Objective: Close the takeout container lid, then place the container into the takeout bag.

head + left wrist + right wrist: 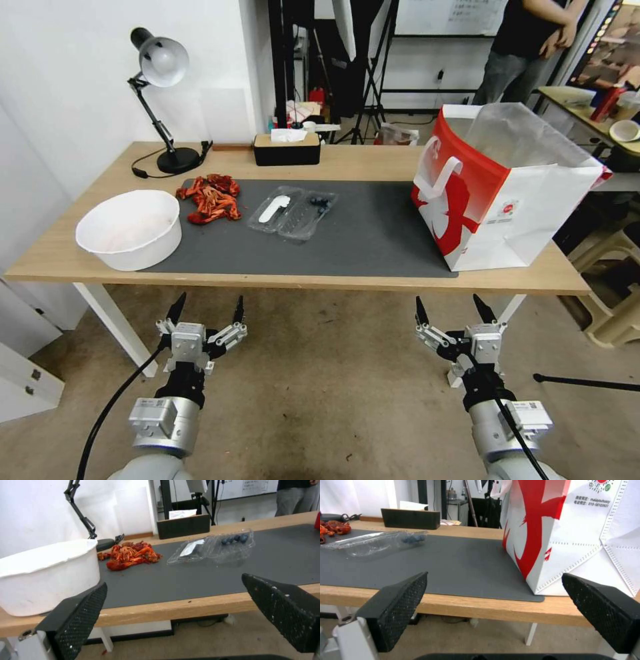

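Note:
The takeout container (293, 212) lies open on the grey mat (373, 240) near the table's middle, its lid folded out flat beside the tray. One half holds dark blueberries (319, 201), the other a white spoon-like piece (273, 208); I cannot tell which half is the lid. The container (213, 547) shows in the left wrist view and, low and side-on, as the container (376, 542) in the right wrist view. The red-and-white takeout bag (507, 193) stands upright and open at the mat's right end; the bag (573, 537) looms close. My left gripper (208, 308) and right gripper (449, 307) hang open and empty over the floor, before the table's front edge.
A big white bowl (130, 230) sits at the table's front left, with a pile of red crayfish (210, 199) between it and the container. A desk lamp (167, 100) and a black tissue box (287, 150) stand along the back edge. A stool (617, 280) is right of the table.

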### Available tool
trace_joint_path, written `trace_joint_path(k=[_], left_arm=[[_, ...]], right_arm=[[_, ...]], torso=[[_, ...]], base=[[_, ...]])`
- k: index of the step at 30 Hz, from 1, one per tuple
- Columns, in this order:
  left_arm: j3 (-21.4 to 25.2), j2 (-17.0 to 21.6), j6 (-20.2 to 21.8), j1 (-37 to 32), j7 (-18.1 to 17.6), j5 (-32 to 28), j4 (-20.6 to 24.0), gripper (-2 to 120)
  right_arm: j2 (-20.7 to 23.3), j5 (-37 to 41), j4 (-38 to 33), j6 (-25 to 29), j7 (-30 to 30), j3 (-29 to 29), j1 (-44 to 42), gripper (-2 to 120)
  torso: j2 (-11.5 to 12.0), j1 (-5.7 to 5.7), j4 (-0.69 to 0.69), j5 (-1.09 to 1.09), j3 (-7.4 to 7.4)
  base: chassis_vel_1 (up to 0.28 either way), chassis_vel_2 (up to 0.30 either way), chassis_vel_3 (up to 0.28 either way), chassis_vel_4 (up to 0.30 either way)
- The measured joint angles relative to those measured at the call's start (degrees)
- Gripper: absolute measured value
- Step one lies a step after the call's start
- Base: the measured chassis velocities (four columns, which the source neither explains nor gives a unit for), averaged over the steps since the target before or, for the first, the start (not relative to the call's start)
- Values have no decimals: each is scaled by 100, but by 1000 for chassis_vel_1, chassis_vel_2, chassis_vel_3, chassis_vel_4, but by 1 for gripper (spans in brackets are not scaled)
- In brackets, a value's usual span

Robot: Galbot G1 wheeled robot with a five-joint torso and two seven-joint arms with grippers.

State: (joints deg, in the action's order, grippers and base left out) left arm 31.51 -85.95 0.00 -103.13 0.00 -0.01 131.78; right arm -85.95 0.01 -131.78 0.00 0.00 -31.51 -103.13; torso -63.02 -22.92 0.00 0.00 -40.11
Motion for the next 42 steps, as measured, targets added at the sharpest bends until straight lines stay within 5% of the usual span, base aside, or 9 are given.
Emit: trace_joint_path(k=[19,28,42], left_arm=[[6,117,151,101,0,-245,22,100],[69,786,1081,684,3,-1632,206,100],[208,1493,2357,1226,112,-3216,520,100]], right_arm=[[15,93,-63,-121,-126,-93,-10,100],[234,1120,-880,-1567,-1561,-1218,-165,100],[518,1595,-731,-1669,-1474,-1299,48,100]], torso=[[0,0,1,3,0],[-1,0,-1,-2,0],[0,0,1,-1,0]], base=[[0,0,0,0],[0,0,0,0],[0,0,0,0]])
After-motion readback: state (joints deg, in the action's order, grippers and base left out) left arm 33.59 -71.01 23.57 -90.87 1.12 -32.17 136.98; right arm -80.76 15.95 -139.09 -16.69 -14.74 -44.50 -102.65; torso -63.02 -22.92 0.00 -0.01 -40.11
